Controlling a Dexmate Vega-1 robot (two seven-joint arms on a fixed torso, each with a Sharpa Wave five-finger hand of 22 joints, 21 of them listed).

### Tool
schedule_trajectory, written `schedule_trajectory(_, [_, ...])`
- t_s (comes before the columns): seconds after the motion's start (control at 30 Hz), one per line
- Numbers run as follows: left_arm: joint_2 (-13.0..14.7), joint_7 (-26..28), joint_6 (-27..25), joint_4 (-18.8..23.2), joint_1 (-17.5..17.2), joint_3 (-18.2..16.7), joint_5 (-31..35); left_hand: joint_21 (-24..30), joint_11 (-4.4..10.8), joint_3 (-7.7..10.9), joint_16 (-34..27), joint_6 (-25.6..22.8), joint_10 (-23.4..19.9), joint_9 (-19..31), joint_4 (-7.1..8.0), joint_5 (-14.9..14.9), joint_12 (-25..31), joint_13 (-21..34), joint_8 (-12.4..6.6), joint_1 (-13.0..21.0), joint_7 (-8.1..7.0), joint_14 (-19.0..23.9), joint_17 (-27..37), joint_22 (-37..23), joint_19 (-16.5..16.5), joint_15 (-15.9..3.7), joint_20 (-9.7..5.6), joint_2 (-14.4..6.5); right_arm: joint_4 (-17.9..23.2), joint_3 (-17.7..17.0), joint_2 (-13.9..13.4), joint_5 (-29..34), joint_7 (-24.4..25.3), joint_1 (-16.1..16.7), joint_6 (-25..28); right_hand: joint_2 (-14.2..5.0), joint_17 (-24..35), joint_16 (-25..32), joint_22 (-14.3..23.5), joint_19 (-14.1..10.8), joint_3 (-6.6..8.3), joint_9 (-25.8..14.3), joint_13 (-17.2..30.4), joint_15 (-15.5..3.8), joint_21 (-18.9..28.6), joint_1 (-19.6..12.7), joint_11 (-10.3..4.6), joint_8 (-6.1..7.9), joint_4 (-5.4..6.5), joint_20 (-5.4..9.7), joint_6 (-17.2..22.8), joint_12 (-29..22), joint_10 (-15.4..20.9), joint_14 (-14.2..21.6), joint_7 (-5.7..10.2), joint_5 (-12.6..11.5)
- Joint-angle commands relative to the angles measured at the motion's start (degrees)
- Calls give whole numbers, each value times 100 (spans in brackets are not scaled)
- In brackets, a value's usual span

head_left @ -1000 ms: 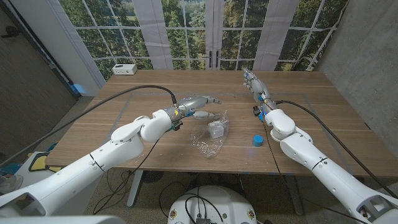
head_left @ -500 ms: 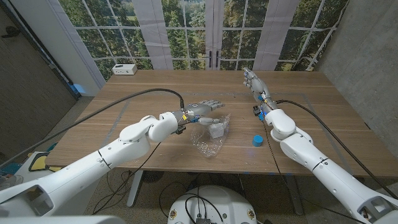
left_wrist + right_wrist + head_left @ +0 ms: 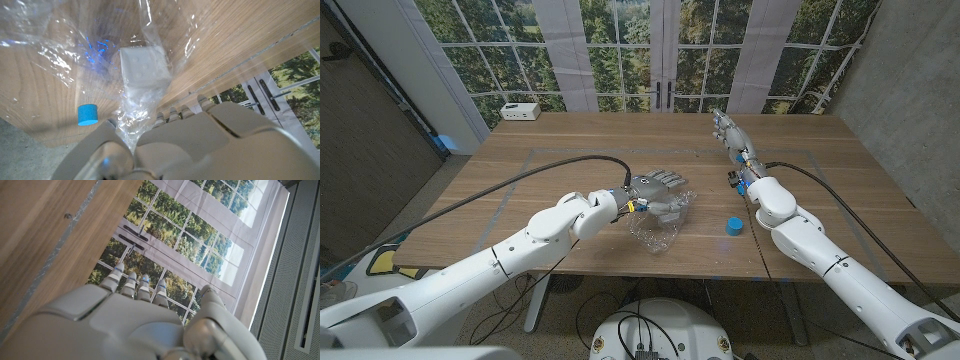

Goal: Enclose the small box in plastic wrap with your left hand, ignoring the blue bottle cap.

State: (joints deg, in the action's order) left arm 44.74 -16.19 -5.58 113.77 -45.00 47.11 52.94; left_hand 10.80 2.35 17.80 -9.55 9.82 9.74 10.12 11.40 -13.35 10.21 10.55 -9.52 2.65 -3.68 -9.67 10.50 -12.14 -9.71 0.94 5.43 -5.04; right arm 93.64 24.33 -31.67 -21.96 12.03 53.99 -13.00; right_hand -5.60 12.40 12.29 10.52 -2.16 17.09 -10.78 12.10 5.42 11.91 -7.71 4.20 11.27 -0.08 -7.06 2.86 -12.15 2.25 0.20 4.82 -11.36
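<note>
The left hand point(image 3: 658, 184) reaches over the middle of the wooden bench point(image 3: 560, 160), fingers spread above the crumpled plastic wrap point(image 3: 655, 228). In the left wrist view a fold of wrap point(image 3: 135, 112) runs up into the hand point(image 3: 200, 145) and appears to lie between thumb and fingers, but the hand is open and not pinching the film (the exact contact is hidden behind the hand's back).

The small white box point(image 3: 143, 62) lies on the bench inside the clear film, partly draped by it; in the head view it sits just below the left hand's fingertips, largely covered by them, so its edges are hard to make out there.

The blue cap point(image 3: 733, 226) stands on the bench to the robot's right of the wrap, apart from it, near the right forearm. It also appears in the left wrist view point(image 3: 88, 114), seen clear of the plastic.

The right hand point(image 3: 724, 128) lies well apart, toward the far right of the bench, fingers straight and together, holding nothing. The right wrist view shows its palm side with the fingers extended over bare wood, pointing toward the windows point(image 3: 620, 45).

A white device point(image 3: 521, 110) sits at the far left corner.
</note>
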Motion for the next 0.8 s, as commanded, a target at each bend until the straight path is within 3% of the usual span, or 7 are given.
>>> schedule_trajectory(0.03, [-121, -516, -35, -56, 55, 141, 444, 13, -16, -52, -49, 1484, 1856, 22, 33, -51, 42, 21, -29, -224, 28, -2569, 19, -22, -2339, 35, 35, -542, -59, -5, 19, -42, -35, -7, -9, 0, 7, 18, 8, -20, 31, -12, 13, -8, 24, 61, 3, 8, 20, 15, 40, 9, 31, 19, 29, -3])
schedule_trajectory(0.57, [-170, -584, 65, -167, 51, 165, 539, 40, -55, -156, -63, 1924, 2159, 27, 47, -126, 24, 26, -5, -393, 78, -2769, 26, -38, -2557, 22, 38, -550, -142, 9, 55, -56, -49, -73, -1, 4, 7, 15, 8, -10, 30, -12, 13, -7, 19, 66, 10, 5, 27, 11, 36, 9, 33, 15, 32, -4])
schedule_trajectory(0.8, [-127, -92, 82, -103, -46, 115, 777, 69, -30, -192, -89, 2029, 2192, 28, 11, -141, 53, 28, -26, -368, 46, -2758, 21, -39, -2577, 31, 73, -518, -174, 47, 53, -40, -89, -147, 53, 4, 7, 14, 8, -8, 31, -12, 13, -3, 18, 69, 6, 3, 31, 6, 34, 9, 33, 12, 33, -4])
